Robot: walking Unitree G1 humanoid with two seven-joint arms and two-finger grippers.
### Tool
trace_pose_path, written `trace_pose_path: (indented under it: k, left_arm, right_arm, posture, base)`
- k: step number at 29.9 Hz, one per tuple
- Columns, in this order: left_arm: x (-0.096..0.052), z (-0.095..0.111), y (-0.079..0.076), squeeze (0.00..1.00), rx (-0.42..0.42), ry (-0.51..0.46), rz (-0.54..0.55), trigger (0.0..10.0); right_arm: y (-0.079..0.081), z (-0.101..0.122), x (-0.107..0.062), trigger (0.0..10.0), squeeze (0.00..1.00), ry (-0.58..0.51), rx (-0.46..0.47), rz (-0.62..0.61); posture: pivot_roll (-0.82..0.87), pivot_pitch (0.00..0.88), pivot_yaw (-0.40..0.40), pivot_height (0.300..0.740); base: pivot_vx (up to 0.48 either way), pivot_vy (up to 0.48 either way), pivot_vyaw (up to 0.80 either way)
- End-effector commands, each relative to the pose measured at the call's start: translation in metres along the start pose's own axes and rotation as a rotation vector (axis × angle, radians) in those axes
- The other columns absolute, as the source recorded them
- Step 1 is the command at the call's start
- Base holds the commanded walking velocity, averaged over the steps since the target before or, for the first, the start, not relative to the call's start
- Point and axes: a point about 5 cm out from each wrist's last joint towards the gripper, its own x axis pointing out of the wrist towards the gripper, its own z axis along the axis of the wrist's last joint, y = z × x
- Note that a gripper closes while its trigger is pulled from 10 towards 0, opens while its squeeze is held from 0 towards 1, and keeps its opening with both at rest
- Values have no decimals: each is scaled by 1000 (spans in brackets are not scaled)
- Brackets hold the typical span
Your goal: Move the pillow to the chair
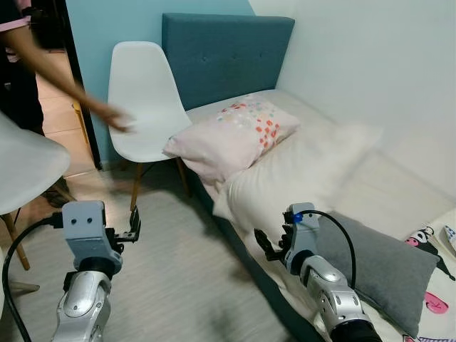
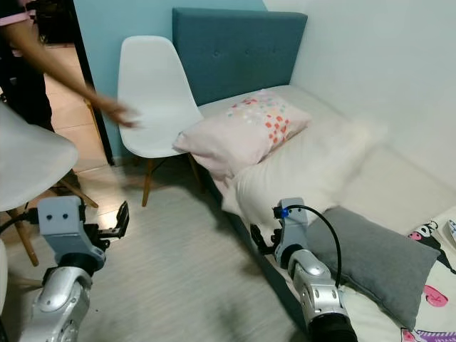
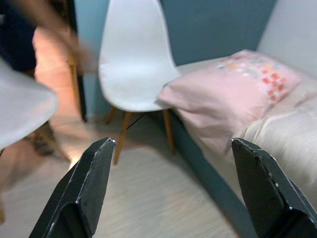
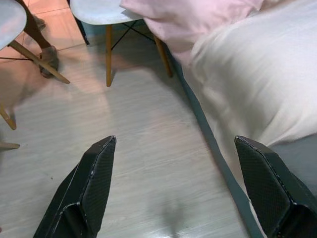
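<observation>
The left gripper hangs with its black fingers spread wide over the pale wood-look floor, aimed toward the white moulded chair with wooden legs at far left, while the right gripper, likewise parted and empty, hovers at the near edge of the bed beside a grey cushion. The pale pink pillow with a coloured square print lies at the bed's far end against the teal headboard, beside a cream pillow, its left corner overhanging just beside the chair seat, where a person's hand reaches in. It looks light, soft and floppy, so pinching the fabric at that overhanging corner should work best.
</observation>
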Motion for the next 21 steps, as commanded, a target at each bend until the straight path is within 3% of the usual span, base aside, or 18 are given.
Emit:
trace_pose_path:
  k: [1, 11, 21]
  left_arm:
    - [-1, 7, -12, 0, -1, -18, -62, 10000]
    - [-2, 21, -24, 0, -16, -63, -120, 10000]
    - [-3, 25, -33, 0, 1, -73, -183, 10000]
  right_arm:
    - [-3, 0, 0, 10000, 0, 2, -19, -4]
    - [-6, 2, 0, 10000, 0, 7, -50, -9]
    - [-12, 0, 1, 10000, 0, 29, -13, -49]
  posture:
    - [81, 0, -118, 740]
    - [82, 0, -120, 740]
    - [82, 0, -123, 740]
  base:
    - [0, 0, 0]
    - [212, 0, 0]
    - [285, 0, -800]
